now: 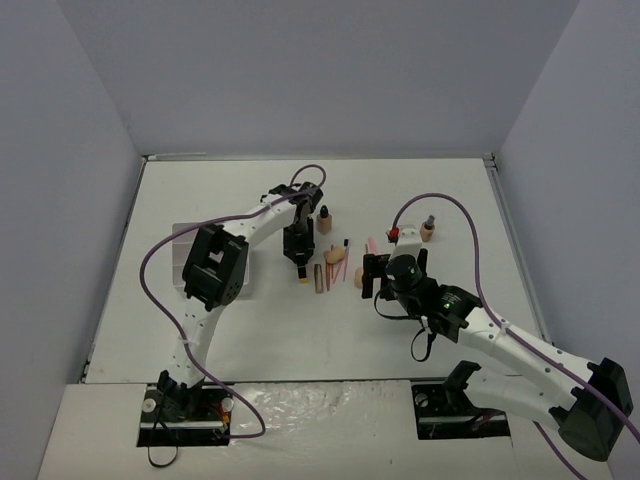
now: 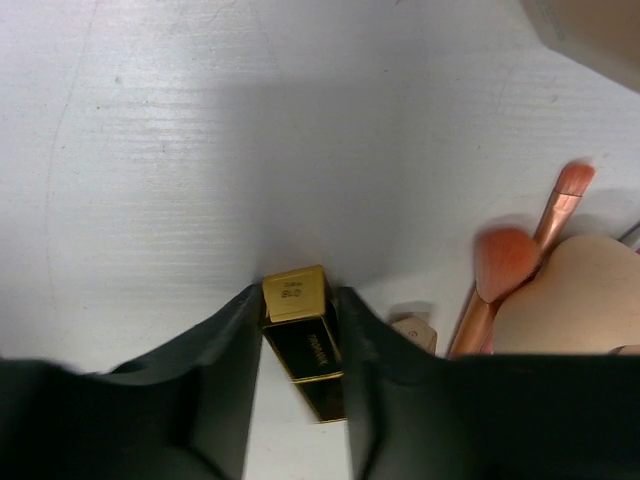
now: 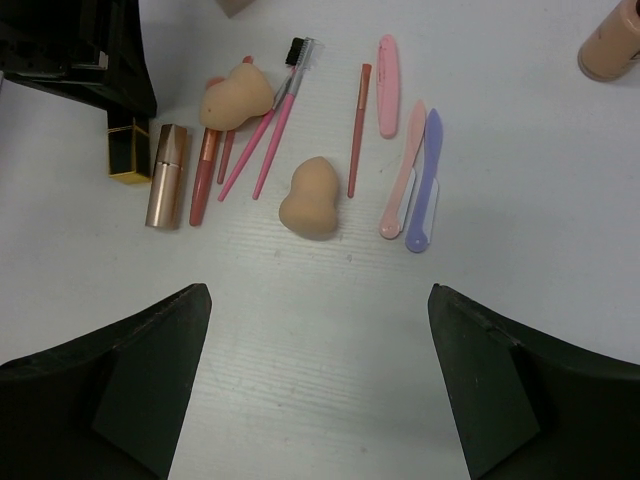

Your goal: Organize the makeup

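My left gripper (image 2: 297,297) is shut on a black-gold lipstick tube (image 2: 303,335) held low at the table surface; they also show in the top view, the gripper (image 1: 298,262) and the lipstick (image 1: 303,281). My right gripper (image 3: 320,380) is open and empty, hovering over bare table just in front of the makeup row. That row holds a rose-gold tube (image 3: 166,175), two peach sponges (image 3: 308,200) (image 3: 238,95), pink brushes (image 3: 270,130), a red stick (image 3: 357,130) and pink and lilac sticks (image 3: 425,185). Two tan bottles (image 1: 325,220) (image 1: 428,231) stand behind it.
A grey-white organizer box (image 1: 190,250) lies at the left, partly hidden under the left arm. A small red-and-white part (image 1: 394,235) sits on the right arm's wrist. Purple cables loop above both arms. Grey walls enclose the white table (image 1: 220,330).
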